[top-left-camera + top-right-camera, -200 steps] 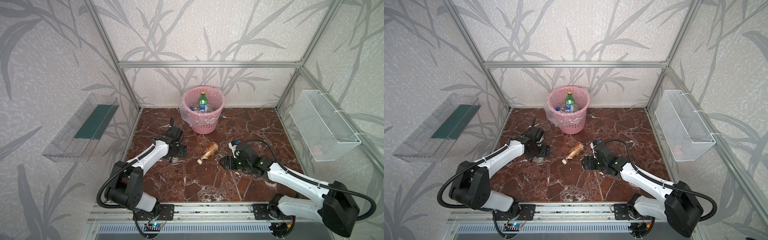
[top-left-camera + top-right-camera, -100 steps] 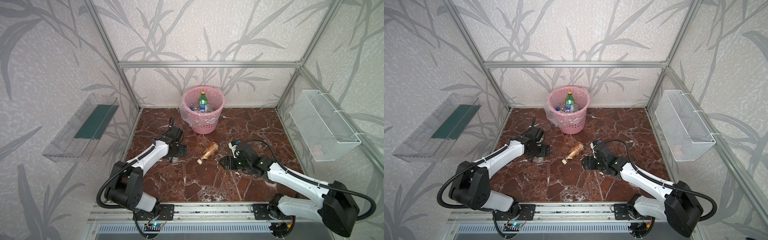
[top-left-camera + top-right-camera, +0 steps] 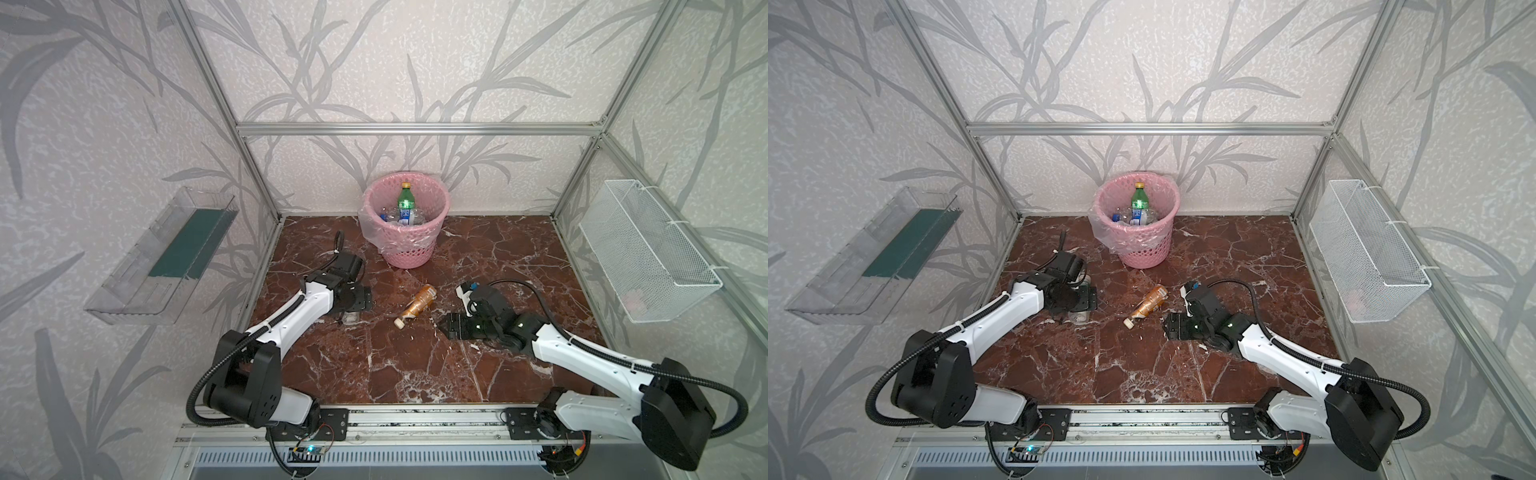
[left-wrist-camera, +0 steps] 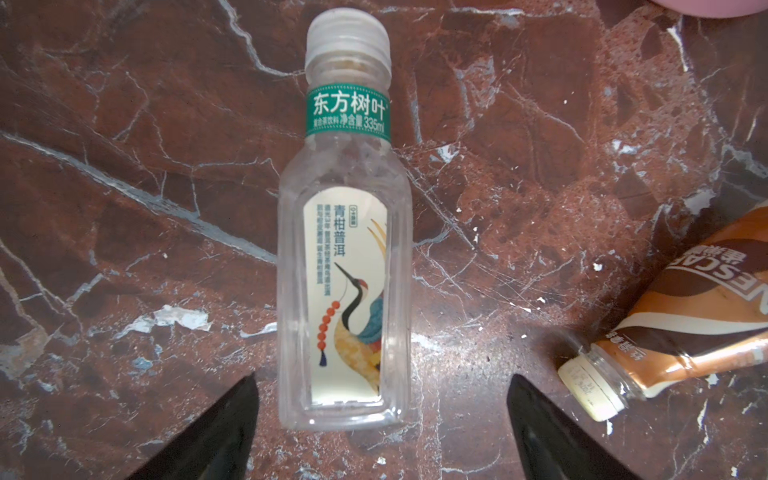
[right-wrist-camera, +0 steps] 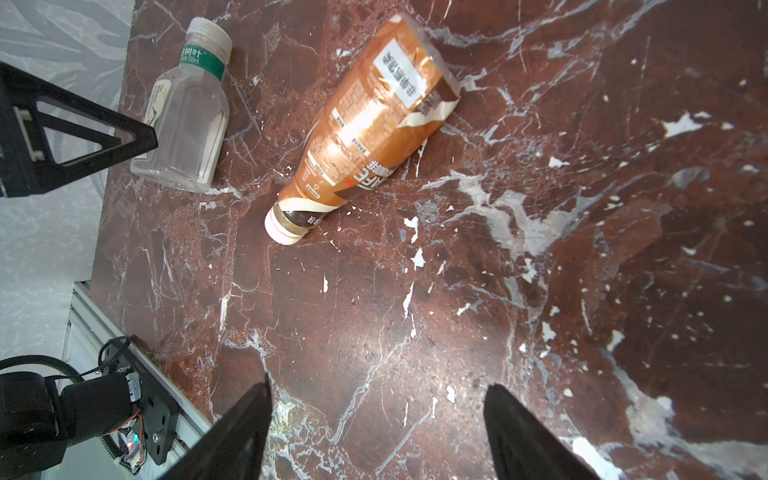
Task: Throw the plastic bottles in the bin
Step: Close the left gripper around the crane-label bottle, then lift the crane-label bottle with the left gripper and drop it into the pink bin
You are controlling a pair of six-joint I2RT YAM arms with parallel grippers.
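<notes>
– Pink bin [image 3: 409, 257], where is it?
– Back centre of the desk [image 3: 415, 374], near the rear wall, with a clear liner bag folded over the rim. Green bottle [image 3: 404, 199] stands upright inside, and several clear bottles [image 3: 390, 218] lie around its base.
– What's out on the desk?
– Two. White-label bottle [image 4: 345, 270], clear body, green neck band, lies flat on the left side. Brown coffee bottle [image 5: 365, 137], white cap, lies flat near the middle with its cap end toward the front rail. They are near each other, not touching.
– Left end effector [image 4: 382, 386]?
– Jaws spread wide, low over the white-label bottle, one finger on either side of its base end. The wrist view shows a gap on both sides, so no contact.
– Right end effector [image 5: 378, 386]?
– Spread too, only bare marble between the fingers. In both top views it sits to the right of the brown coffee bottle, aimed at the cap end, apart from it.
– Anything on the walls?
– White wire basket [image 3: 648, 249] on the right wall, clear tray [image 3: 166, 257] on the left wall.
</notes>
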